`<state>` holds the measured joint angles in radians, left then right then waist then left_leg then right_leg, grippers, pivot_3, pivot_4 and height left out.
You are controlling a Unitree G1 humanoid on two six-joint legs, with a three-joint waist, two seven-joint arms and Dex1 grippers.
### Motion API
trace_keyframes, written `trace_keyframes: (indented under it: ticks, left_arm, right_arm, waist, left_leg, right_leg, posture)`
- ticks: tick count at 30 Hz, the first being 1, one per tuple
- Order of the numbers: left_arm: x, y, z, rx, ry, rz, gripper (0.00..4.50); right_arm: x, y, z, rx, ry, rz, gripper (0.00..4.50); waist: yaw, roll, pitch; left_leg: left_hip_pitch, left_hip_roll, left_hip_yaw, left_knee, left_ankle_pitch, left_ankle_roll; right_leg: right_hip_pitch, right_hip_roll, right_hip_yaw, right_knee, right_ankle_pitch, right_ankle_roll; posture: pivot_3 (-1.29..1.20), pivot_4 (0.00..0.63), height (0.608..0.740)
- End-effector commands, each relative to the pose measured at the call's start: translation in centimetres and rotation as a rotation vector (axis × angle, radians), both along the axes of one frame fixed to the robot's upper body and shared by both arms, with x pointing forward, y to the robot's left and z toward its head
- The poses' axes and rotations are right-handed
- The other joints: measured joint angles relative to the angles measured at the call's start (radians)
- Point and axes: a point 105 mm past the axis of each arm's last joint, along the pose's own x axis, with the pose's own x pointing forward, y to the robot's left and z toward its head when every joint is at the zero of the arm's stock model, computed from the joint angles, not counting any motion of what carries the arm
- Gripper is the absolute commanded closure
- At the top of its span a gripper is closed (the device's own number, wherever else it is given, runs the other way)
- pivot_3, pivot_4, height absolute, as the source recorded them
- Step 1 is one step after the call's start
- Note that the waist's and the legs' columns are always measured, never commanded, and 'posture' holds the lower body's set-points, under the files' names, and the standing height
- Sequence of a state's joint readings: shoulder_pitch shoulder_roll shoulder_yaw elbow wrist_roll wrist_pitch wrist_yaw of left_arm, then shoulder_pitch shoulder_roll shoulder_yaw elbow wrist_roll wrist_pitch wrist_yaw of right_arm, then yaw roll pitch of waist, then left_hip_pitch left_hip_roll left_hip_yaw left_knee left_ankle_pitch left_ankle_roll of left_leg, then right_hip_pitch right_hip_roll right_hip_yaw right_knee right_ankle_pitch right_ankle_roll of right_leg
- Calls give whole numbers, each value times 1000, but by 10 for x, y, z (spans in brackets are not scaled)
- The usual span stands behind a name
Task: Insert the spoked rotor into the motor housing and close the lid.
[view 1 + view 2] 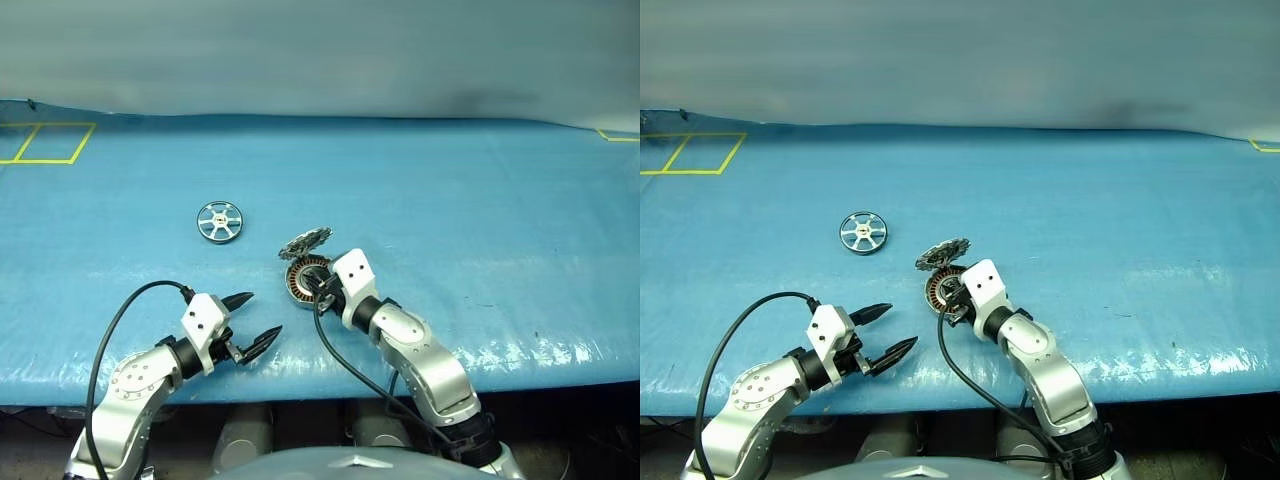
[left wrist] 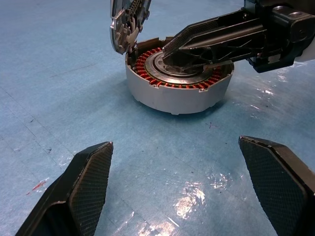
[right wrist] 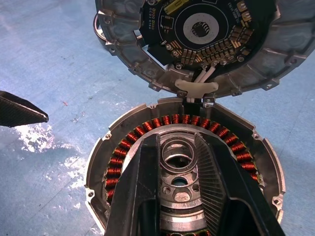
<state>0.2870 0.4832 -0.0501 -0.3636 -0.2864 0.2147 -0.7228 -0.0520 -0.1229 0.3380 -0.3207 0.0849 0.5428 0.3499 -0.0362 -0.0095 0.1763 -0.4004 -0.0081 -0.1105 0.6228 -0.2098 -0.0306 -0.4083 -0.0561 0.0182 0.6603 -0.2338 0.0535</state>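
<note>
With the spoked wheel [image 1: 219,221] lying untouched far to the left, the right gripper [image 3: 179,172], fingers narrowly parted and grasping what looks like the central hub, sits over the open motor housing [image 1: 303,277] and could scrape the copper windings or knock the raised lid [image 1: 305,241], while the left gripper [image 1: 254,322] waits spread wide.

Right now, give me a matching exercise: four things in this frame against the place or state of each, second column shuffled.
Things:
1. spoked rotor
2. lid
3. left gripper
4. right gripper

States:
A. fingers over the motor housing's centre
B. swung up, hinged at the rim
C. flat on the blue table, apart from the housing
D. open, holding nothing

Pairs: 1-C, 2-B, 3-D, 4-A
</note>
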Motion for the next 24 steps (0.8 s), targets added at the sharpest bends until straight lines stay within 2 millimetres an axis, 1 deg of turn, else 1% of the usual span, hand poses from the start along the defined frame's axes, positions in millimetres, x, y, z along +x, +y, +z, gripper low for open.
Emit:
trace_keyframes:
  ticks: [1, 17, 19, 20, 24]
  left_arm:
    - [0, -2, 3, -1, -13, -21, 0]
    - [0, -2, 0, 0, -6, -19, 0]
    - [0, -2, 0, 2, -5, -19, 0]
    - [0, -2, 0, 2, -5, -19, 0]
    - [0, -2, 0, 3, -4, -21, 0]
  right_arm:
    - [0, 0, 12, 26, -42, 3, 3831]
    - [-4, -2, 6, -5, -16, 14, 3831]
    - [-4, -2, 6, 0, -13, 15, 3106]
    - [-4, -1, 6, 4, -14, 15, 2842]
    - [-4, 1, 11, 21, -23, 17, 1512]
  waist:
    - [0, 0, 0]
    - [0, 0, 0]
    - [0, 0, 0]
    - [0, 0, 0]
    - [0, 0, 0]
  left_leg:
    - [0, 0, 0, 0, 0, 0]
    - [0, 0, 0, 0, 0, 0]
    - [0, 0, 0, 0, 0, 0]
    - [0, 0, 0, 0, 0, 0]
    - [0, 0, 0, 0, 0, 0]
  right_leg:
    - [0, 0, 0, 0, 0, 0]
    - [0, 0, 0, 0, 0, 0]
    - [0, 0, 0, 0, 0, 0]
    - [0, 0, 0, 0, 0, 0]
    - [0, 0, 0, 0, 0, 0]
  posture:
    - [0, 150, 740]
    - [0, 150, 740]
    - [0, 150, 740]
    - [0, 150, 740]
    - [0, 150, 740]
